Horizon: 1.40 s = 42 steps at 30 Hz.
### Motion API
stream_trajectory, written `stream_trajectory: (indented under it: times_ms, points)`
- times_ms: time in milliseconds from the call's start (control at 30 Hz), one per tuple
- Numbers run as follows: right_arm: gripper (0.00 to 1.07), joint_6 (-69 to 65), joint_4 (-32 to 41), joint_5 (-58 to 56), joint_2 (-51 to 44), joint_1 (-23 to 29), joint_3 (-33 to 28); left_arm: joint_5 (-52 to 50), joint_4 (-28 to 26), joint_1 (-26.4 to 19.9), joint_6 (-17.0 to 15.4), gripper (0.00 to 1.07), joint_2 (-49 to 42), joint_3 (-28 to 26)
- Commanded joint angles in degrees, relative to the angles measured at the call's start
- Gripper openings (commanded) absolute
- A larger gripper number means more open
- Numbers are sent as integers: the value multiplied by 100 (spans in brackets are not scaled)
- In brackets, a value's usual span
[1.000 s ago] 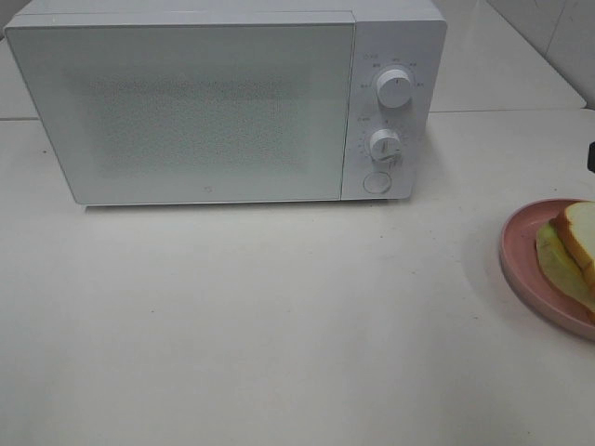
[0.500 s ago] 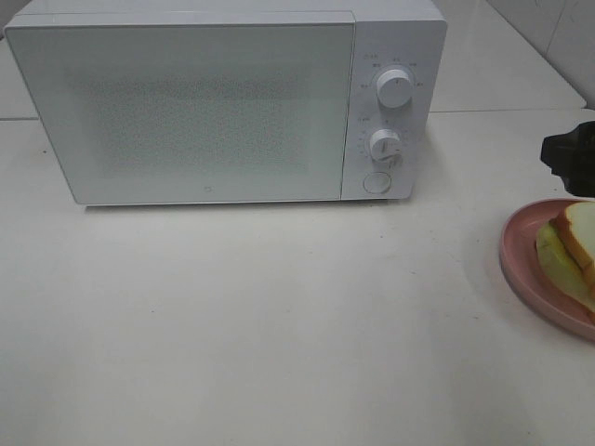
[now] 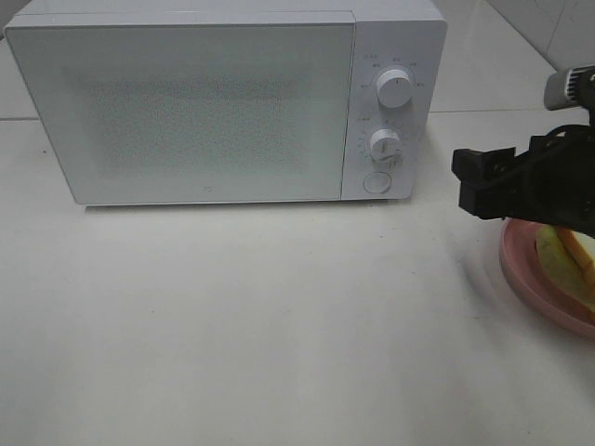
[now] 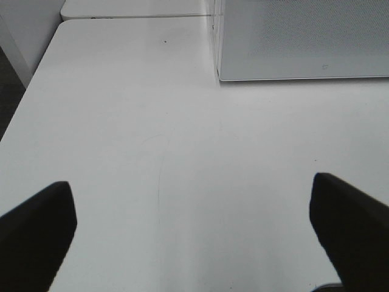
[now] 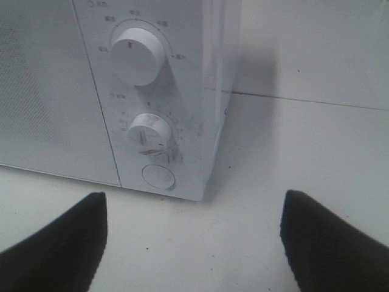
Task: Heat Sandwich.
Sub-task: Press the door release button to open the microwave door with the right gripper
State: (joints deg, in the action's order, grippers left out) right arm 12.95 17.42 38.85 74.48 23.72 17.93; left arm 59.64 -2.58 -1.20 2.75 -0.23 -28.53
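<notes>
My left gripper (image 4: 191,201) hung wide open over the white tabletop (image 3: 279,334). At three o'clock the sandwich (image 3: 569,253) sat on its pink plate (image 3: 521,269), with my right gripper (image 5: 191,216) open and empty above its far rim. Beyond stood the white microwave (image 3: 204,111), its door closed, and at one o'clock pale wall tiles (image 3: 558,23).

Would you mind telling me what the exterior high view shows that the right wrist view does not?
Only the exterior high view shows the sandwich on its pink plate and the microwave's whole door. Only the right wrist view shows the right gripper open with nothing between its fingers. Both show the upper knob, the lower knob and the round button.
</notes>
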Motion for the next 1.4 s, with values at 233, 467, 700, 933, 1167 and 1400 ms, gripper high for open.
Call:
stream_trajectory:
  times_ms: [233, 467, 700, 933, 1167, 1400]
  points:
    - [76, 636, 1490, 1409, 814, 1129, 6, -17, -29, -11, -34, 101, -143, 11]
    - [76, 636, 2412, 2269, 1530, 1856, 17, -17, -29, -11, -34, 101, -143, 11]
    - [76, 636, 3111, 2320, 1851, 2206, 229, -17, -29, -11, -34, 101, -143, 11]
    - [76, 607, 3203, 2332, 2045, 2263, 344, -17, -29, -11, -34, 101, -143, 11]
    - [76, 286, 3203, 2332, 2045, 2263, 344, -17, -29, -11, -34, 101, -143, 11]
    - [76, -1541, 3203, 2177, 2045, 2263, 344, -17, -29, -11, -34, 101, -143, 11]
